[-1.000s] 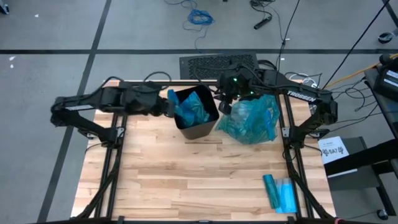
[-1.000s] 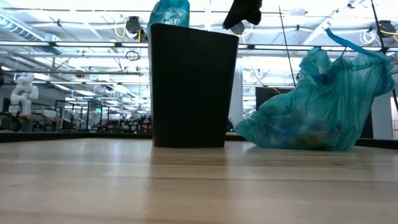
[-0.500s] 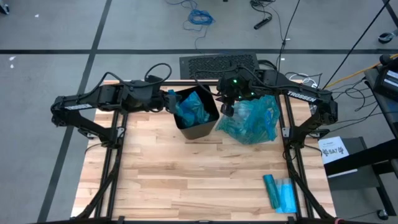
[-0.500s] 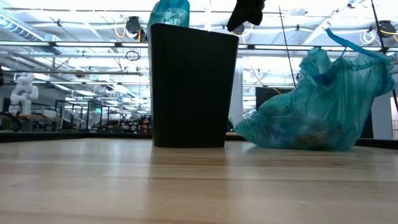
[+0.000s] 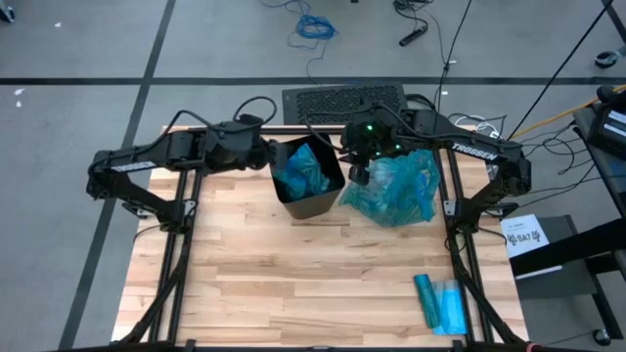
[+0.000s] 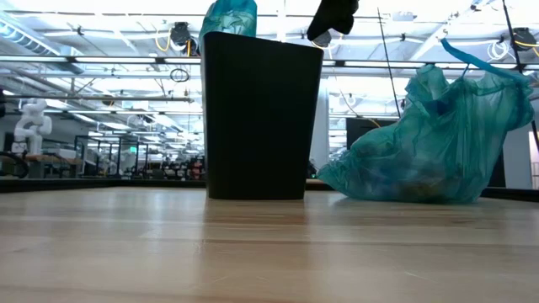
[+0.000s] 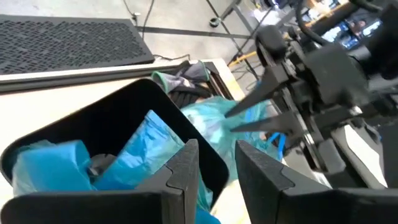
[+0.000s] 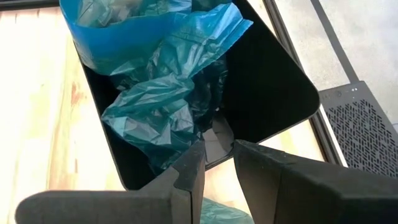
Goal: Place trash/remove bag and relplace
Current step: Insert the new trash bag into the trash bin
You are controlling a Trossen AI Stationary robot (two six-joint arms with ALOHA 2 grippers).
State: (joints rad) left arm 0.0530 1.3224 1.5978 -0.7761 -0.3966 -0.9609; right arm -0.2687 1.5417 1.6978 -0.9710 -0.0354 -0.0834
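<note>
Beside the bin (image 5: 311,186), the full bag (image 5: 396,188) of trash sits out of the way. Both grippers hover at the rim — left gripper (image 7: 214,165) and right gripper (image 8: 217,165) each parted, empty — likely to spread the liner (image 8: 161,106).

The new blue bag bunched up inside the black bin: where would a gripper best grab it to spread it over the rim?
Probably the loose upper edge of the blue bag, which stands above the rim of the black bin on one side. Come from above, since the bin walls block the sides and the rest lies crumpled deep inside.
</note>
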